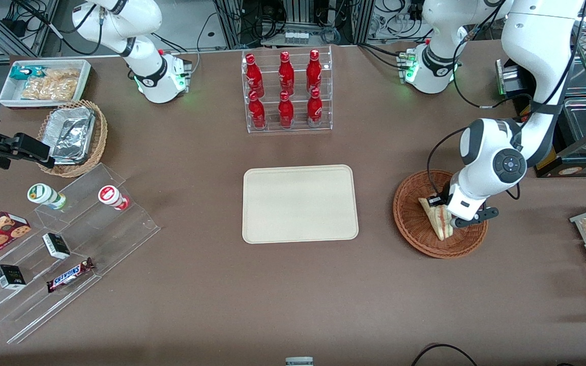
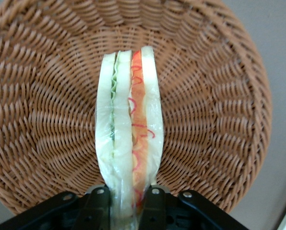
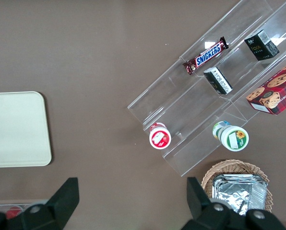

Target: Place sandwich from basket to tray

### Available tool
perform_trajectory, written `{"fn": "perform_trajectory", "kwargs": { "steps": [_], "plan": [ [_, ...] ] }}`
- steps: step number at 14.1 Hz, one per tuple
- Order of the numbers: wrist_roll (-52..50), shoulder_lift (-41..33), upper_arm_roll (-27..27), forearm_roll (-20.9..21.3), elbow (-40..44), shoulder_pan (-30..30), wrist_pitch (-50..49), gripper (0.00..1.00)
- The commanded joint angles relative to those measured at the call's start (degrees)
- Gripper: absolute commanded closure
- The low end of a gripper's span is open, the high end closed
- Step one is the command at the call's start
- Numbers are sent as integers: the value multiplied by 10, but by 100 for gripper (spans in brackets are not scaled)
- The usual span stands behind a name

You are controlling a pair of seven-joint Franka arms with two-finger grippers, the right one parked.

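One sandwich (image 2: 128,129) stands in the basket (image 2: 220,120), gripped by the tool (image 2: 126,203); the tray (image 1: 300,203) holds nothing.

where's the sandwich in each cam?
Front view: sandwich lies in the reddish-brown wicker basket, toward the working arm's end of the table, at the tool.
Left wrist view: sandwich stands on edge, tool fingers either side of it.
Right wrist view: not in it.
Shared landmark: the basket.

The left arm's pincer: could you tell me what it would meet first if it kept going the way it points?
The pincer already straddles the sandwich; under that, probably the basket floor.
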Motion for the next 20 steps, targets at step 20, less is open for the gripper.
{"fn": "perform_trajectory", "kwargs": {
  "steps": [20],
  "plan": [
    [-10, 7, -101, -63, 157, -118, -106, 80]
  ]
}}
